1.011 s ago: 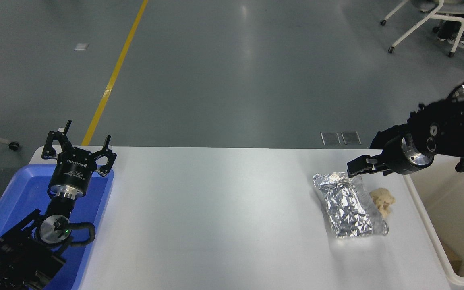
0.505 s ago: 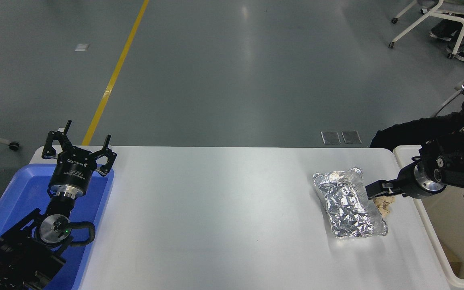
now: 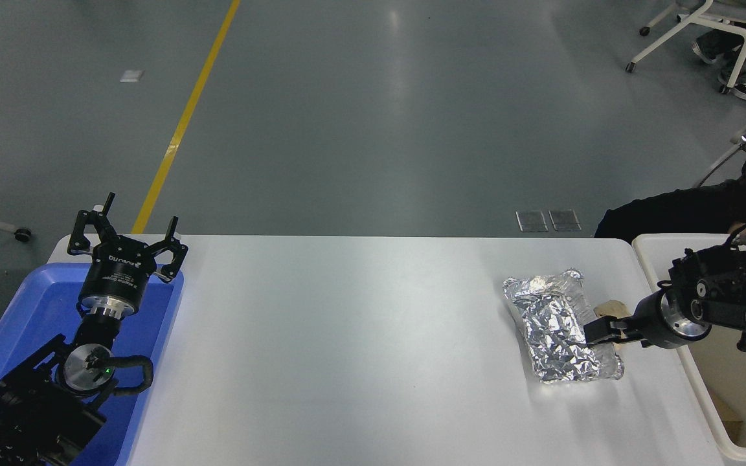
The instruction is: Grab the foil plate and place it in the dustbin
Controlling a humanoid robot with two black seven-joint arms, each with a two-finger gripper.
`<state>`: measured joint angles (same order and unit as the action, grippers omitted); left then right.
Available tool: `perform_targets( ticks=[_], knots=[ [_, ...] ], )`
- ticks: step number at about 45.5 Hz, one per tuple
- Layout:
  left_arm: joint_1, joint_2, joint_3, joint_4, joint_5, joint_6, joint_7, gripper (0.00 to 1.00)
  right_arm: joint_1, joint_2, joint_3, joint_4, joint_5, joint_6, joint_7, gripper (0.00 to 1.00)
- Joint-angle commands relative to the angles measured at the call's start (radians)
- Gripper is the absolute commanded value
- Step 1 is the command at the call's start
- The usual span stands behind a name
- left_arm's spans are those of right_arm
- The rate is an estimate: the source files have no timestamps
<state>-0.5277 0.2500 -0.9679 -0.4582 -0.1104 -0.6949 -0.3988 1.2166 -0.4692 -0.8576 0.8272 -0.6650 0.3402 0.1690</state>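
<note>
The foil plate [image 3: 557, 333] is a crinkled silver tray lying flat on the white table [image 3: 360, 336] at the right. My right gripper [image 3: 596, 333] comes in low from the right and sits at the plate's right rim, about halfway along it; whether it is open or shut does not show. The dustbin [image 3: 693, 385], off-white with a cream inside, stands past the table's right edge, under my right arm. My left gripper [image 3: 128, 226] is parked open and empty at the lower left.
A tan paper ball [image 3: 608, 305] lies just right of the plate, mostly hidden behind my right gripper. A blue tray [image 3: 17, 323] sits under my left arm. A person's dark sleeve [image 3: 671, 210] reaches in beyond the far right corner.
My right gripper has dropped from above the plate's far end and swung towards me, down to the plate's right rim. The plate has not moved. The left arm is still.
</note>
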Motion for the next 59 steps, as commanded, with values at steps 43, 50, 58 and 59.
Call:
perform_targets(
  ticks=[43,50,58,59],
  knots=[
    [0.0,0.0,0.0,0.0,0.0,0.0,0.0,1.0,-0.138,0.073,0.048,-0.172,-0.012,-0.104,-0.008,0.48],
    [0.0,0.0,0.0,0.001,0.0,0.0,0.0,1.0,-0.141,0.078,0.048,-0.174,-0.012,-0.104,-0.008,0.32],
    [0.0,0.0,0.0,0.0,0.0,0.0,0.0,1.0,-0.143,0.078,0.048,-0.172,-0.012,-0.101,-0.006,0.24],
    [0.0,0.0,0.0,0.0,0.0,0.0,0.0,1.0,-0.143,0.078,0.048,-0.172,-0.01,-0.101,-0.006,0.24]
  ],
)
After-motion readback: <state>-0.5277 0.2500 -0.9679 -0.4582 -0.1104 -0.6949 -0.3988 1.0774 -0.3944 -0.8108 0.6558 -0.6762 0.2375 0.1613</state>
